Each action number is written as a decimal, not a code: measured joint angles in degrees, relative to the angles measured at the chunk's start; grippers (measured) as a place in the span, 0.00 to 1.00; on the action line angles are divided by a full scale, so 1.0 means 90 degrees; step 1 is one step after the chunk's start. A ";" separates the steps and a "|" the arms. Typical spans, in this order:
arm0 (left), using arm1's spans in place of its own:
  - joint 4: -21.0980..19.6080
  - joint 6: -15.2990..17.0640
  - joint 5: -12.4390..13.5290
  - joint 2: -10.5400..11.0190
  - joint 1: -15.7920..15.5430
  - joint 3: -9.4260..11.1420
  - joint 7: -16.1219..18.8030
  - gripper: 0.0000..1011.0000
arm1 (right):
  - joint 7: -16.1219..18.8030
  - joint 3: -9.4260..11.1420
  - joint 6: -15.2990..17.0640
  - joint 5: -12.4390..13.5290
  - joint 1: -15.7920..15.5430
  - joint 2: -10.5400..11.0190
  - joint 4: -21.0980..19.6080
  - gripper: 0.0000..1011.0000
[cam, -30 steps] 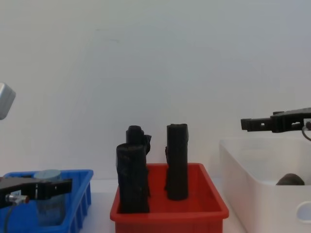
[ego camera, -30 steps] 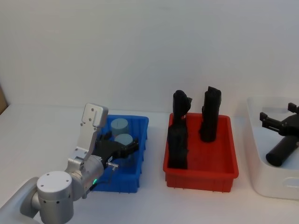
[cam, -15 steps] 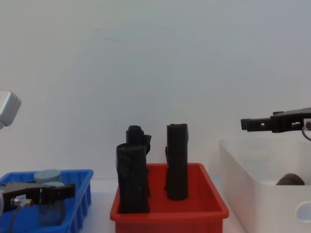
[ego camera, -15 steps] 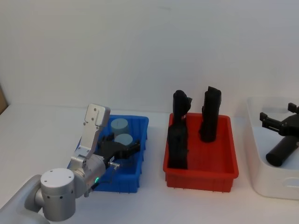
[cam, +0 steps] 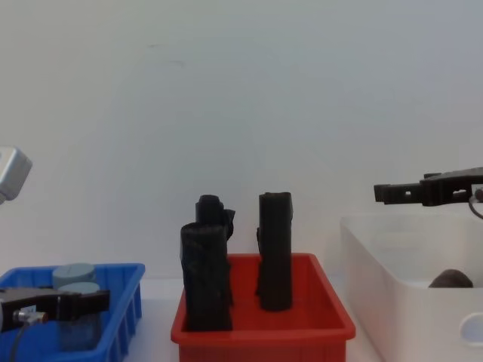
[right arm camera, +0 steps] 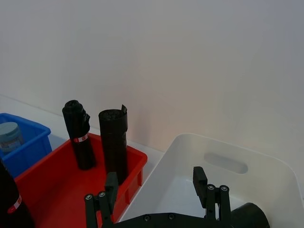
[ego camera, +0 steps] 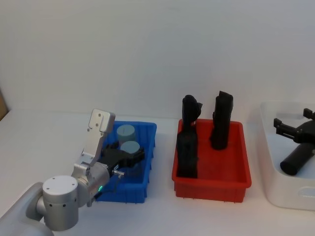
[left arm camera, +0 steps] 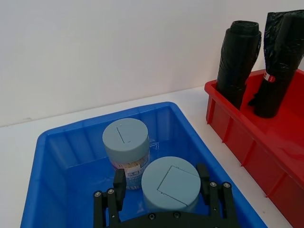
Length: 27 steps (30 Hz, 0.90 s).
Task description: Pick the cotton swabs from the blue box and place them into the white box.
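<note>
Your left tool (left arm camera: 160,173) is sitting low inside the blue box (left arm camera: 66,152), its fingers spread and straddling the nearer jar of cotton swabs (left arm camera: 171,184). One finger is showing a clear gap to the lid. The other is lying right against the lid's edge, and you cannot tell whether it is actually touching. Nothing is being squeezed or lifted; the jar is standing on the box floor.

Your right tool (right arm camera: 155,173) is hanging over the white box (right arm camera: 280,185) with its fingers wide apart and nothing between them.

You are losing a few details. The nearer jar's label is hiding under its own lid in the left wrist view, while the farther jar (left arm camera: 126,138) is showing part of its label. The white box is running off the right side of the head view. The black roll (ego camera: 297,161) lying in it is partly covered by the right tool.

You are looking at two swab jars, both in the blue box toward the left end of the desk (ego camera: 44,142) and standing just beside each other. Four black rolls are showing: three standing upright in the red bin (ego camera: 211,179) at the middle of the desk, and the one lying in the white box at the right end. That is making three bins in all.
</note>
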 joint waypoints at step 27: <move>-0.0156 -0.0037 0.0191 -0.0014 -0.0031 -0.0008 0.0009 0.66 | 0.0000 0.0000 0.0000 0.0000 0.0000 0.0000 0.0000 0.99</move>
